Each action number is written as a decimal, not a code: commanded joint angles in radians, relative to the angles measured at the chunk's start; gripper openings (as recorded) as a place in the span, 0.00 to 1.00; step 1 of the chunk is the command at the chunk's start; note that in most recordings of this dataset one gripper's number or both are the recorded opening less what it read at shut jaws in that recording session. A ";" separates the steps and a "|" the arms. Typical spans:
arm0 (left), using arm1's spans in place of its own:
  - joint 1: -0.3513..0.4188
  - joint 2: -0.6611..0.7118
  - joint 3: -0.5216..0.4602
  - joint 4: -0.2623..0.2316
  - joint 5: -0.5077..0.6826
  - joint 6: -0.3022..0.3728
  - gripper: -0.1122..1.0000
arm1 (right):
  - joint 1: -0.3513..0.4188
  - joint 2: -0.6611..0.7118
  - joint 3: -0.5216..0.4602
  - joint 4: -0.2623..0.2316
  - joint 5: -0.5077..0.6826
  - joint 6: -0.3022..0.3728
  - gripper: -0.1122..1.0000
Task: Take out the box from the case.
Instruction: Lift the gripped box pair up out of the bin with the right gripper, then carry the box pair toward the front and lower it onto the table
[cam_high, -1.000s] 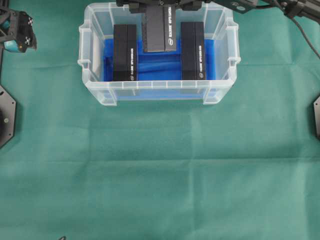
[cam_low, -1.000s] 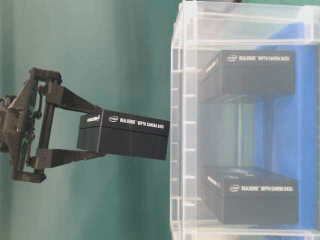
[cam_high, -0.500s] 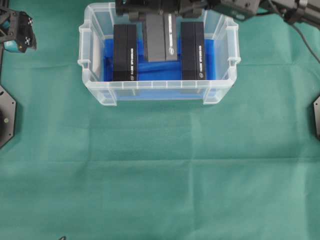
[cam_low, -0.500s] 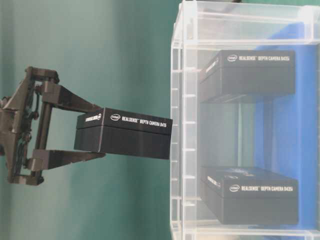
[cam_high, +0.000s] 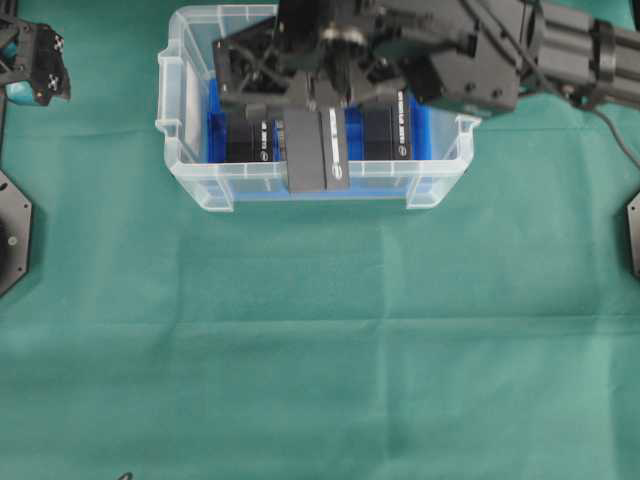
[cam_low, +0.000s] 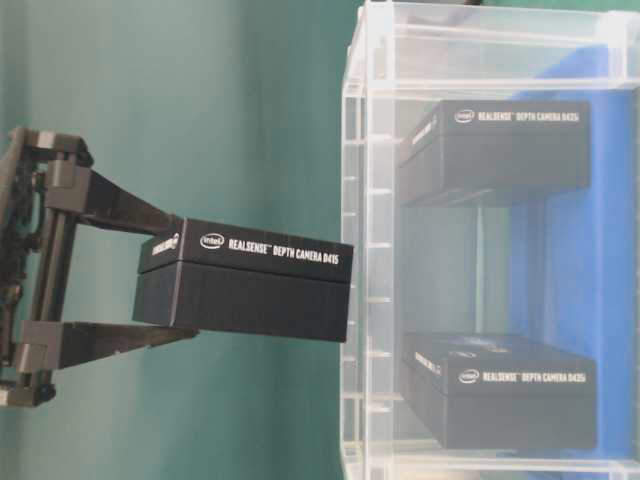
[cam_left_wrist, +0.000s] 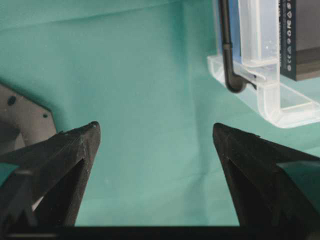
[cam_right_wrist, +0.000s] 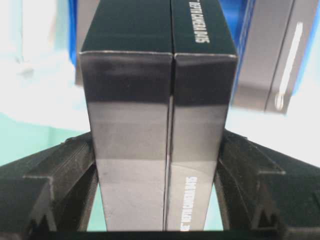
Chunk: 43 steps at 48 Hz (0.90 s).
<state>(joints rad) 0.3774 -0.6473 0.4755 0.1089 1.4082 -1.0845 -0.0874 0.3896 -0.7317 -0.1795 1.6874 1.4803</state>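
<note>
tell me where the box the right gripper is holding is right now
In the overhead view, the held box hangs in the right gripper over the case's front wall, between the two boxes inside.

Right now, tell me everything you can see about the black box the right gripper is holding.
The held box is a long, matte black carton, apparently cardboard, with a seam dividing lid from base and white print reading Intel RealSense Depth Camera D415. The right gripper clamps it by one end, a finger pressed on each broad side. It hangs lifted, slightly tilted, its free end over the near rim of the clear case. Nothing else visibly touches it.
</note>
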 joint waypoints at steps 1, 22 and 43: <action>-0.002 -0.005 -0.017 0.002 0.000 -0.002 0.94 | 0.035 -0.052 -0.026 -0.009 0.012 0.020 0.71; -0.002 0.002 -0.020 0.002 0.000 -0.002 0.94 | 0.181 -0.040 -0.025 -0.028 0.035 0.183 0.71; -0.002 -0.006 -0.015 0.002 -0.002 -0.002 0.94 | 0.319 -0.025 -0.026 -0.026 0.000 0.371 0.71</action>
<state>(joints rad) 0.3774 -0.6489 0.4755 0.1089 1.4113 -1.0861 0.2117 0.3896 -0.7317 -0.2010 1.7012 1.8331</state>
